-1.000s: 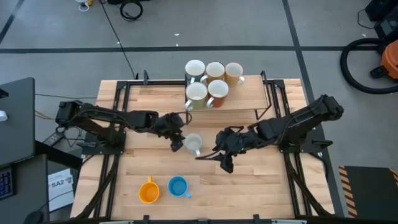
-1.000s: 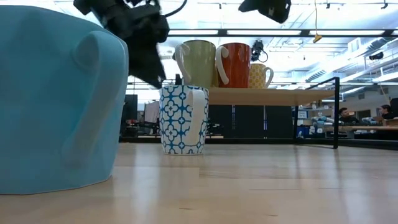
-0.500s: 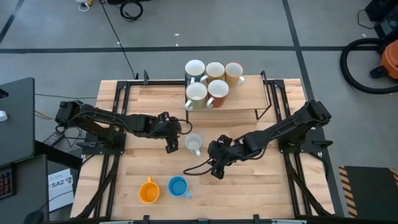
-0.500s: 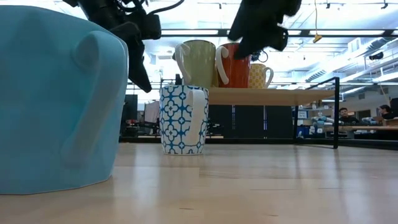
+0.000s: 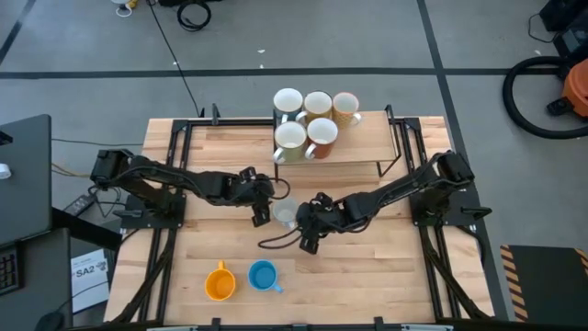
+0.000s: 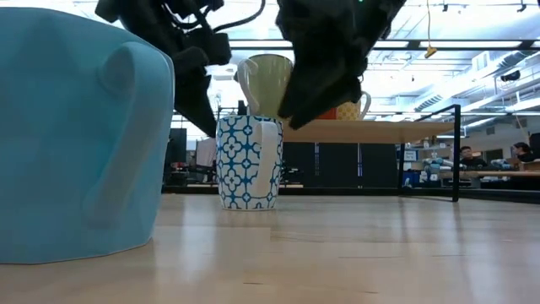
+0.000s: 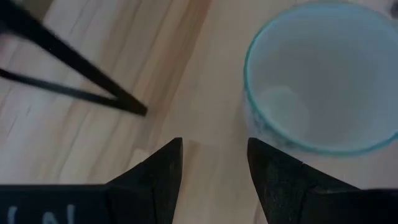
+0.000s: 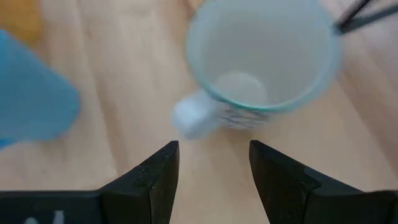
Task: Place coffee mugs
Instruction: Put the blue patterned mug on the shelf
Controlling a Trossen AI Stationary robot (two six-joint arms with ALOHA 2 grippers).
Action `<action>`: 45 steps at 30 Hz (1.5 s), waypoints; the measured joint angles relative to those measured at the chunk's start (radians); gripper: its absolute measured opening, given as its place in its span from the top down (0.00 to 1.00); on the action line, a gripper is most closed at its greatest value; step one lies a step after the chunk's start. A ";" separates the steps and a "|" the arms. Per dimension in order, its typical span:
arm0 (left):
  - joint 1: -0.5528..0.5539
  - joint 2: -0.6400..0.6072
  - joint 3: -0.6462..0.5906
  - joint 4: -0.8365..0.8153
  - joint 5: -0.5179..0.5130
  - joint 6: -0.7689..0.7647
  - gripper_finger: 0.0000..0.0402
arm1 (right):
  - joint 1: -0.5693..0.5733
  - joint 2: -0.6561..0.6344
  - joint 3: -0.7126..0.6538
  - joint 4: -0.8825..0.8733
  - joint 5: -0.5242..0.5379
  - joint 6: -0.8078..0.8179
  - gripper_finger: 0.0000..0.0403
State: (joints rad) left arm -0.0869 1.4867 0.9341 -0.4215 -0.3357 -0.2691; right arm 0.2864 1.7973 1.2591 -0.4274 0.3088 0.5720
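While both pairs of dark fingers stand parted with nothing between them, the left gripper (image 5: pixel 261 210) hangs just at nine o'clock of a white mug with a blue lattice pattern (image 5: pixel 286 212), and the right gripper (image 5: pixel 306 235) hangs just at four o'clock of it, over the mug's white handle (image 8: pixel 194 117). Neither gripper grasps the mug; in the left wrist view its teal rim (image 7: pixel 323 74) lies just beyond the spread fingers (image 7: pixel 158 171), and in the right wrist view the mug sits upright, empty, just ahead of that arm's fingers (image 8: pixel 155 177). From table height the patterned mug stands upright on the wooden table (image 6: pixel 337 253), with the two dark grippers above it at ten and one o'clock. At six to seven o'clock of it, near the table's front edge, stand a blue mug (image 5: pixel 263 276) and an orange mug (image 5: pixel 219 282), side by side. At twelve o'clock, on a raised wooden shelf (image 5: pixel 367 138), five mugs cluster: a white one (image 5: pixel 288 101), a cream one (image 5: pixel 317 104), a patterned tan one (image 5: pixel 345 106), a pale green one (image 5: pixel 289 138) and a reddish-brown one (image 5: pixel 322 133). Both arms reach inward from the table's left and right sides.
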 joint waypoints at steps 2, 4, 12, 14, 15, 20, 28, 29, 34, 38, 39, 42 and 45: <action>-0.002 0.012 0.002 0.017 0.012 0.001 0.53 | -0.014 0.002 -0.001 0.000 0.011 0.000 0.50; -0.003 0.015 0.001 0.008 0.033 0.000 0.53 | -0.028 0.003 0.000 -0.001 0.012 0.000 0.50; -0.019 0.021 0.001 0.024 0.067 -0.008 0.53 | -0.077 0.004 0.000 -0.006 0.011 0.000 0.50; -0.030 0.021 0.001 0.024 0.067 -0.008 0.53 | -0.085 0.004 0.000 -0.014 0.011 0.000 0.50; -0.038 0.021 0.001 0.024 0.067 -0.008 0.53 | -0.088 0.004 0.000 -0.019 0.011 0.000 0.50; -0.075 0.021 0.001 0.027 0.073 -0.008 0.53 | -0.095 0.003 0.000 -0.048 0.013 -0.030 0.50; -0.109 0.021 0.001 0.031 0.073 -0.034 0.53 | -0.086 -0.033 -0.001 -0.070 0.011 -0.049 0.50; -0.109 0.021 0.001 0.030 0.073 -0.034 0.53 | -0.083 -0.041 -0.001 -0.078 0.011 -0.050 0.50; -0.109 0.020 0.001 0.030 0.071 -0.034 0.53 | -0.064 -0.092 -0.001 -0.077 0.010 -0.045 0.50; -0.109 0.020 0.001 0.030 0.070 -0.034 0.53 | -0.036 -0.097 0.000 -0.058 0.007 -0.044 0.50; -0.109 0.020 0.001 0.030 0.070 -0.034 0.53 | -0.029 -0.097 0.000 -0.054 0.008 -0.044 0.50; -0.109 0.020 0.001 0.030 0.070 -0.035 0.53 | -0.005 -0.087 -0.001 -0.044 0.046 -0.041 0.50; -0.109 0.020 0.001 0.030 0.070 -0.035 0.53 | 0.015 -0.068 0.000 -0.002 0.092 -0.041 0.50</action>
State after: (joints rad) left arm -0.1959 1.5070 0.9352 -0.3919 -0.2653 -0.3038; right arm 0.3013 1.7291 1.2587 -0.4299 0.4005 0.5312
